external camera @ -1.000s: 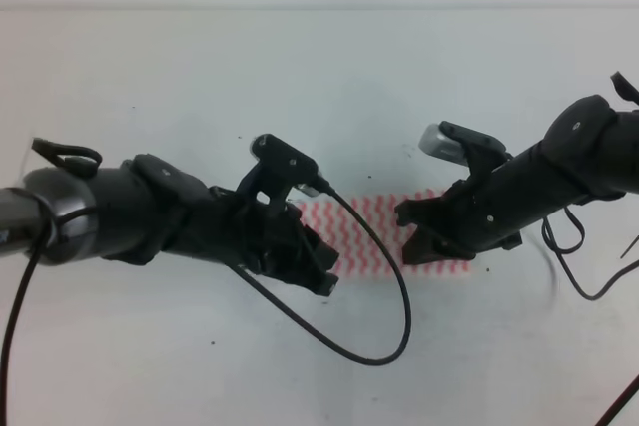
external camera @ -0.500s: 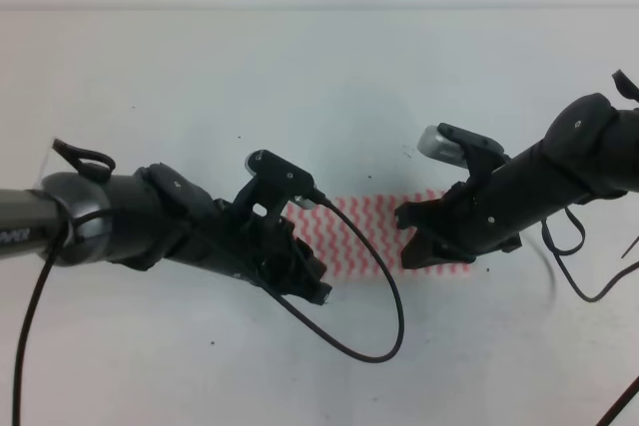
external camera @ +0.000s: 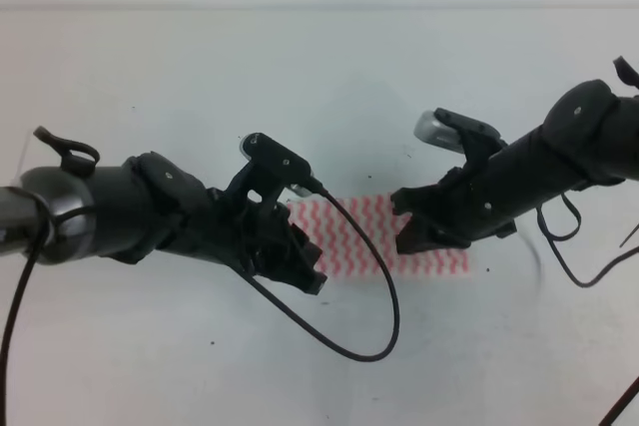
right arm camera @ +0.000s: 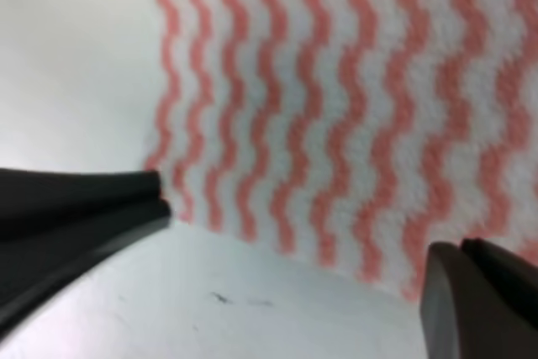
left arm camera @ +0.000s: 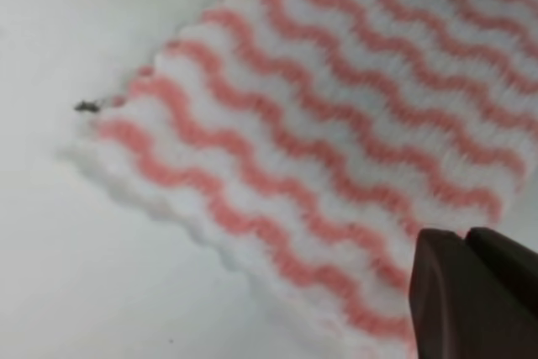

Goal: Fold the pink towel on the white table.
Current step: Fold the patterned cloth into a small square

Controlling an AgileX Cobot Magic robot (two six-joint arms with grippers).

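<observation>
White table (external camera: 319,67) all round, and the pink towel (external camera: 349,236) lies flat between both arms. Left gripper (external camera: 305,271) hovers over its left edge, opening impossible to judge. Soft, light cloth, best pinched at a corner. Right gripper (right arm camera: 294,233) spread wide, empty, straddling the near edge.

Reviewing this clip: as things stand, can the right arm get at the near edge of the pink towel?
Probably yes. The right end effector hangs open directly over that edge of the pink towel, one finger at the corner, and nothing lies between them on the white table.
</observation>
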